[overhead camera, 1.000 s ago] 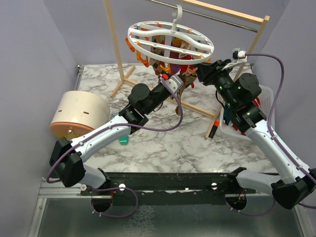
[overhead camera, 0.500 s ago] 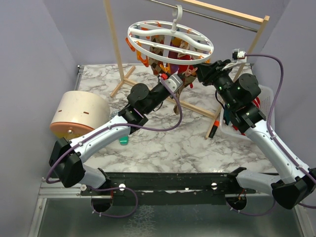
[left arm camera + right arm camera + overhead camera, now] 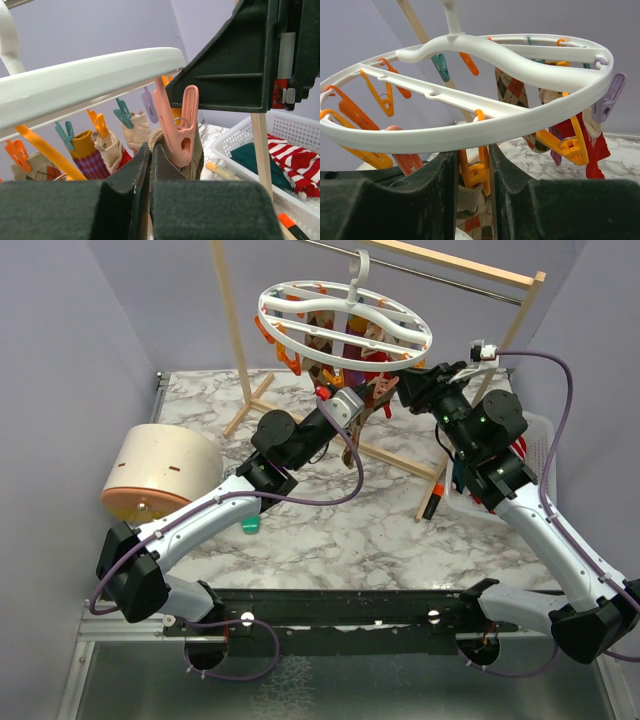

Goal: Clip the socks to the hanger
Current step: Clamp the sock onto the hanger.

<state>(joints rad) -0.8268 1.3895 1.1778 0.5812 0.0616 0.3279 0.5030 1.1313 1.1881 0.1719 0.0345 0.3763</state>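
The hanger (image 3: 345,315) is a white ring hung from the wooden rack, with several socks clipped under it. My left gripper (image 3: 362,400) reaches up beneath its near rim. In the left wrist view that gripper (image 3: 150,147) is shut on the tan knit cuff of a brown patterned sock (image 3: 197,150), which stands behind a pink clip (image 3: 179,125). My right gripper (image 3: 408,388) meets it from the right. In the right wrist view its fingers (image 3: 445,175) squeeze an orange clip (image 3: 482,172) hanging from the hanger (image 3: 485,125), with the sock's cuff (image 3: 469,200) right under the clip's mouth.
The wooden rack frame (image 3: 228,330) straddles the back of the marble table. A white basket (image 3: 235,142) at the right holds a dark teal sock (image 3: 250,157) and a red-white striped sock (image 3: 295,160). A round beige container (image 3: 165,475) sits at the left, and a teal clip (image 3: 250,526) lies on the table.
My left arm has shifted slightly left and lifted the sock a little toward the rim. The right arm has held still on its clip.
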